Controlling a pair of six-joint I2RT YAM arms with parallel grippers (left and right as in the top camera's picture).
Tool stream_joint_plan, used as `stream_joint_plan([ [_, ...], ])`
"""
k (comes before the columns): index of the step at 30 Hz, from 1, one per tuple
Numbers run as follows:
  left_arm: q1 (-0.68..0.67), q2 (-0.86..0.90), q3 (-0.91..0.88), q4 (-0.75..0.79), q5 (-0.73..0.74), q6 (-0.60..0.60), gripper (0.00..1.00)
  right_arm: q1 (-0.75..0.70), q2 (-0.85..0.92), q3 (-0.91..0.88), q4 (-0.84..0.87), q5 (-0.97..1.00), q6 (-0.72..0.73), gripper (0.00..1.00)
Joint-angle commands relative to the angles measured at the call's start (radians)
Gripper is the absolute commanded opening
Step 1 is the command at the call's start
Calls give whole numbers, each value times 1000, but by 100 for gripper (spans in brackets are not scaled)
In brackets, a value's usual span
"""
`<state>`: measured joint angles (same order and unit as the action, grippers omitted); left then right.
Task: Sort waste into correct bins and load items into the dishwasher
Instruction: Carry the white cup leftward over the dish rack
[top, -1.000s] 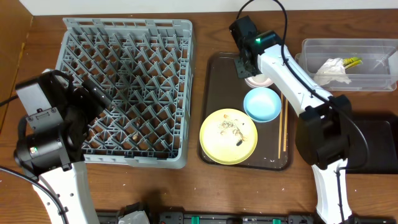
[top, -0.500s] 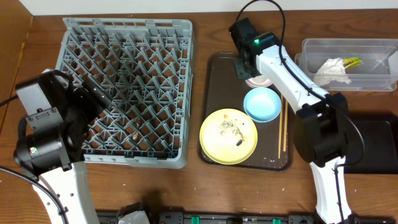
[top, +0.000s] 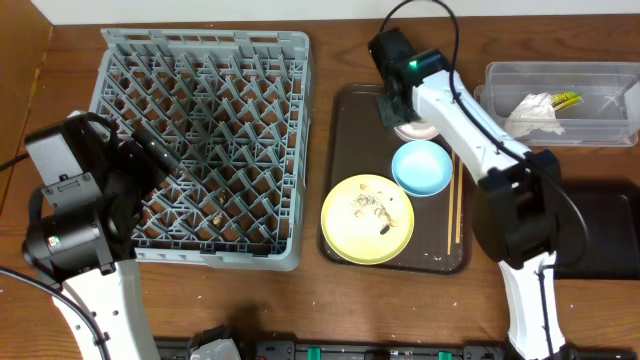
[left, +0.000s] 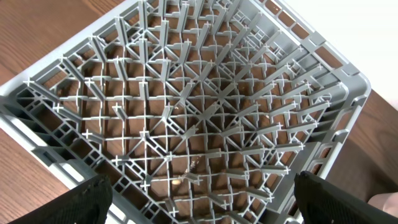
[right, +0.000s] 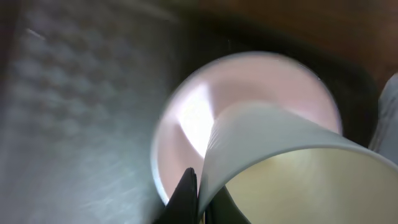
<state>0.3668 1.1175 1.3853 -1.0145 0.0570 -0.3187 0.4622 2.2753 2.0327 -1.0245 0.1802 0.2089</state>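
Two views disagree on how much shows. The right wrist view has the right pincer (right: 199, 196) clenched on the cup (right: 292, 168) rim, with the pink bowl (right: 249, 81) just beneath it. Overhead, the wrist covers the cup, and only the bowl's edge peeks out beside the pincer, on the tray (top: 350, 150). The left pincer (left: 205, 208), released and spread wide, hangs over the rack (top: 205, 40).

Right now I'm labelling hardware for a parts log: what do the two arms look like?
Right arm: white tapered links, black joint housings, a lit green light near the wrist, a black cable looping off it. Left arm: bulky black housings, a white lower link, black fingers.
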Motion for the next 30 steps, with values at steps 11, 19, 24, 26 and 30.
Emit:
stream_joint_plan([
  [11, 5, 1, 5, -2, 3, -13, 94, 29, -142, 117, 602, -606, 138, 1],
  [19, 5, 1, 5, -2, 3, -13, 94, 98, 151, 117, 1309, -764, 549, 1],
  [24, 5, 1, 5, -2, 3, -13, 94, 155, 336, 117, 1646, -741, 810, 1],
  [26, 5, 1, 5, -2, 3, -12, 95, 169, 368, 117, 1660, -741, 835, 1],
  [30, 5, 1, 5, -2, 3, -13, 94, 187, 380, 117, 1596, -747, 821, 1],
])
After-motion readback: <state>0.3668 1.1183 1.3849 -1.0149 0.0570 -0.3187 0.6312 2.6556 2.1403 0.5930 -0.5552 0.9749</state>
